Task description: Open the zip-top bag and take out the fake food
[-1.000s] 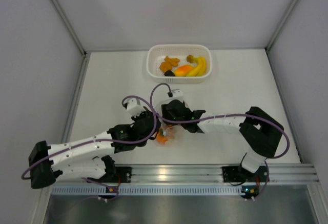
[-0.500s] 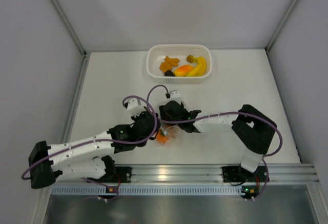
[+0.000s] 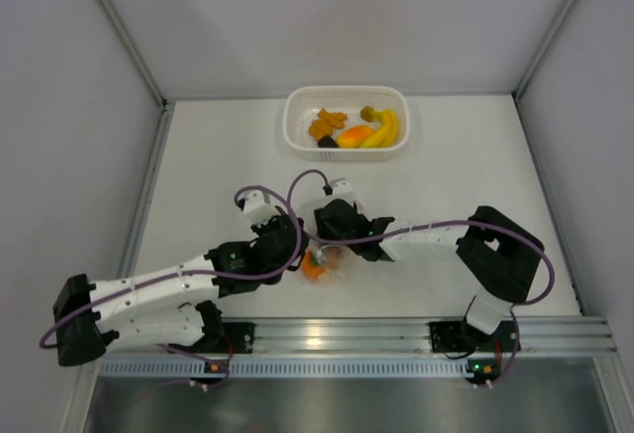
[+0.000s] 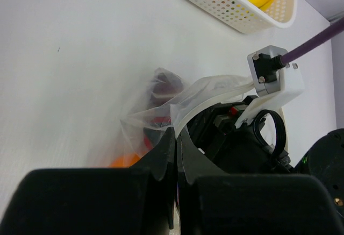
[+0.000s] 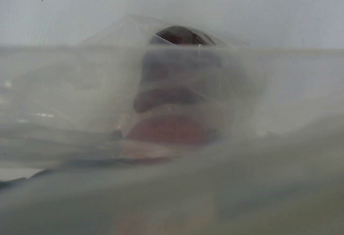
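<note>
Desk [image 3: 198,185]: white.
Basket [image 3: 293,136]: white, perforated, at the far edge; holds a banana [image 3: 384,128] and orange bits.
Zip-top bag [image 3: 329,261]: clear, crumpled, mid-desk, between both hands.
Left hand [image 4: 176,135]: fingers pressed together, pinching the bag's film.
Right hand [image 3: 327,242]: at the bag, covered by film; cannot tell whether it grips.
Fake food: orange piece [image 3: 313,269] and dark red piece [image 5: 180,35], inside the bag.

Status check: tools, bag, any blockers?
Copy: left tool shut on zip-top bag edge; right tool at bag mouth, plastic veils its view, jaws unclear. Inside bag: red piece, orange piece; other food in basket. Tools crowded close together.
</note>
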Motion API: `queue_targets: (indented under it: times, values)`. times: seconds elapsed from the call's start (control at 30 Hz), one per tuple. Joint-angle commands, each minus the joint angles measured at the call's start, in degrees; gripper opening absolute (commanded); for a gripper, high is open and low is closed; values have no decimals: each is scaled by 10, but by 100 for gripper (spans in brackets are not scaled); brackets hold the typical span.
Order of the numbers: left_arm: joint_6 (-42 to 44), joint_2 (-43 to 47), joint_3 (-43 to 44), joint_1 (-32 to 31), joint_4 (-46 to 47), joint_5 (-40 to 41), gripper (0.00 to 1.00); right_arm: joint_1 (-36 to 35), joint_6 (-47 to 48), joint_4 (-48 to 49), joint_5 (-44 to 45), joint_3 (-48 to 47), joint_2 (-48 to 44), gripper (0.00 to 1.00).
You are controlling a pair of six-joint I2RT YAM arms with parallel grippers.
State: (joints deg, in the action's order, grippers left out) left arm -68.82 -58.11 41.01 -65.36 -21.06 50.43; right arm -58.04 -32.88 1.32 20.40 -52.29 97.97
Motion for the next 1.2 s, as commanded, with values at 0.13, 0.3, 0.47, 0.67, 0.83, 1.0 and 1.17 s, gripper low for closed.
queue_targets:
  times: [0.13,0.3,0.47,0.67,0.83,1.0,1.17]
  values:
    - [13,5,13,1,4,11,0,-44,41,-40,24,-3,-82,41]
    - [46,-8,35,1,3,4,0,-69,65,-68,26,-32,-127,41]
    - [85,-12,55,1,3,10,0,-88,103,-76,14,-40,-175,41]
    - [118,-11,60,1,2,7,0,-94,125,-75,22,-32,-257,41]
    - [112,-1,49,2,1,10,0,-92,154,-102,28,-57,-300,42]
    - [96,14,34,8,-10,21,0,-58,174,-141,22,-113,-314,42]
    - [91,41,22,27,-35,19,0,62,193,-152,-24,-167,-287,42]
